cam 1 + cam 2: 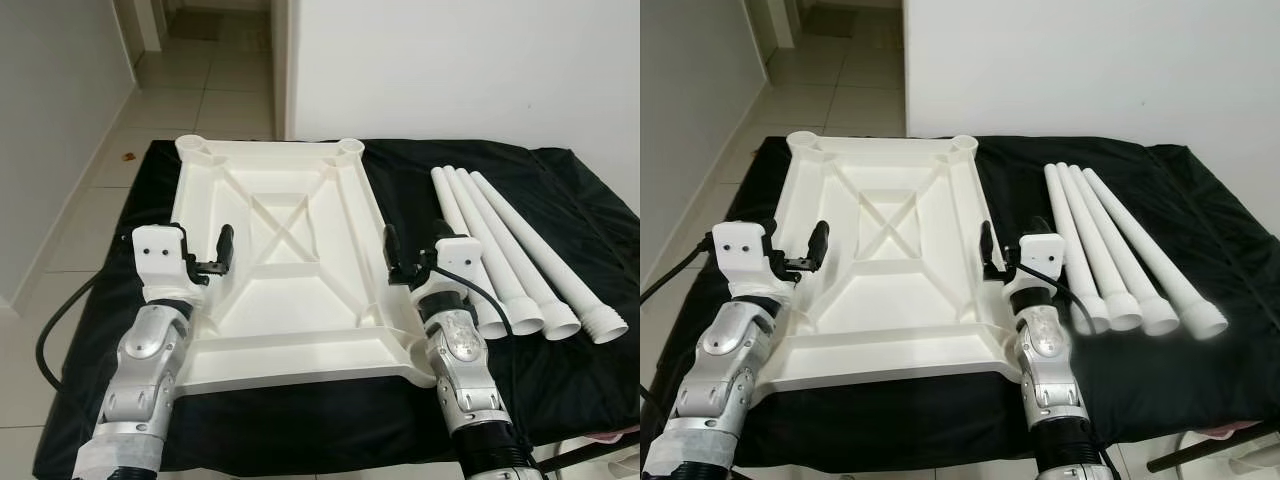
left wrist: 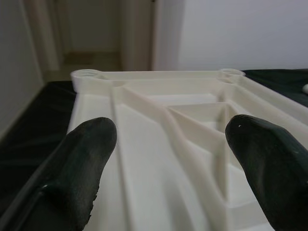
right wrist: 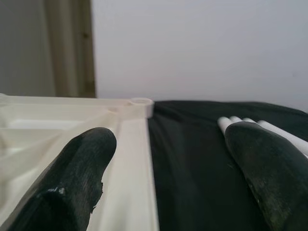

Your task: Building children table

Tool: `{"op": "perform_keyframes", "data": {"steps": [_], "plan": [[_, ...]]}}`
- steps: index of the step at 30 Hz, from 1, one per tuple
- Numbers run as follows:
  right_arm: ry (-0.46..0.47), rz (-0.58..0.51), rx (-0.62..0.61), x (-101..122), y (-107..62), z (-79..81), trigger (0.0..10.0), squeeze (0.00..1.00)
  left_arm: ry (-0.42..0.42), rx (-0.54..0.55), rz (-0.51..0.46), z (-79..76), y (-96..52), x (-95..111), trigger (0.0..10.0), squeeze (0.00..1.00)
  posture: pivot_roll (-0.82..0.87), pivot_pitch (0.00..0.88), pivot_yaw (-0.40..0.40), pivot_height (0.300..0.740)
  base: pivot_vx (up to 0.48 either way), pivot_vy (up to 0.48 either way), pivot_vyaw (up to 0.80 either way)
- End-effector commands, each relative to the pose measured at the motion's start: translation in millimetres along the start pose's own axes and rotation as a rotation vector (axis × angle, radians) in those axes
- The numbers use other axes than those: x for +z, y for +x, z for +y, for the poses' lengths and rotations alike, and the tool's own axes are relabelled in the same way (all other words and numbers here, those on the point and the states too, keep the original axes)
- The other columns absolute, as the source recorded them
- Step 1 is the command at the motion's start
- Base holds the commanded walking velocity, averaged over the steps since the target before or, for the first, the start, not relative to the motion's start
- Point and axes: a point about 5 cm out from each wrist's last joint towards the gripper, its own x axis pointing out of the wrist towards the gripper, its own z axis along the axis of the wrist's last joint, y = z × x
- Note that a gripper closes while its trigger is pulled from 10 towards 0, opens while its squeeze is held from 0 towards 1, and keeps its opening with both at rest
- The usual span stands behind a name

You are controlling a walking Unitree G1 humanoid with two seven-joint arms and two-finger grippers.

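A white plastic tabletop [image 1: 300, 300] lies upside down on a black cloth, ribs up, with round leg sockets [image 1: 196, 147] at its far corners. Several white tube legs [image 1: 500, 240] lie side by side on the cloth to its right. My left gripper [image 1: 207, 255] hovers open over the tabletop's left rim; the left wrist view looks between its fingertips [image 2: 86, 144] along the ribbed underside. My right gripper [image 1: 415, 255] hovers open over the right rim [image 3: 137, 159], between the tabletop and the legs [image 3: 269, 127]. Neither holds anything.
The black cloth [image 1: 570, 380] covers a low surface that ends just in front of me. A white wall [image 1: 460, 60] stands behind it, and a tiled hallway [image 1: 200, 80] opens at the far left. A pink item [image 1: 612, 436] sits at the lower right corner.
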Motion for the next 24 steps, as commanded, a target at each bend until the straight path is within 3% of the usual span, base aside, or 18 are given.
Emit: {"op": "perform_keyframes", "data": {"steps": [1, 6, 11, 17, 24], "plan": [[-0.019, 0.034, -0.065, -4.9, -3.6, -11.8, 10.0, 0.0, 0.018, -0.045, 0.0, -9.3, -1.3, -1.7, 10.0, 0.0, 0.0, 0.045, -0.033, 0.74, 0.0, 0.0, 0.0], [-0.024, 0.113, -0.195, -16.6, -13.7, -26.6, 10.0, 0.0, 0.057, -0.135, 0.01, -25.1, -3.3, -3.8, 10.0, 0.0, -0.01, 0.053, -0.026, 0.74, 0.0, 0.0, 0.0], [-0.03, 0.118, -0.197, -17.2, -14.2, -28.6, 10.0, 0.0, 0.063, -0.147, 0.011, -27.1, -3.1, -4.1, 10.0, 0.0, -0.01, 0.054, -0.023, 0.74, 0.0, 0.0, 0.0], [-0.051, 0.139, -0.208, -18.9, -16.6, -36.8, 10.0, 0.0, 0.045, -0.24, 0.012, -37.8, -5.2, -2.5, 10.0, 0.0, -0.02, 0.051, -0.021, 0.74, 0.0, 0.0, 0.0], [-0.067, 0.241, -0.189, -33.7, -24.7, -37.6, 10.0, 0.0, 0.022, -0.36, 0.024, -53.7, -11.0, -1.8, 10.0, 0.0, -0.03, 0.04, -0.02, 0.74, 0.0, 0.0, 0.0]]}}
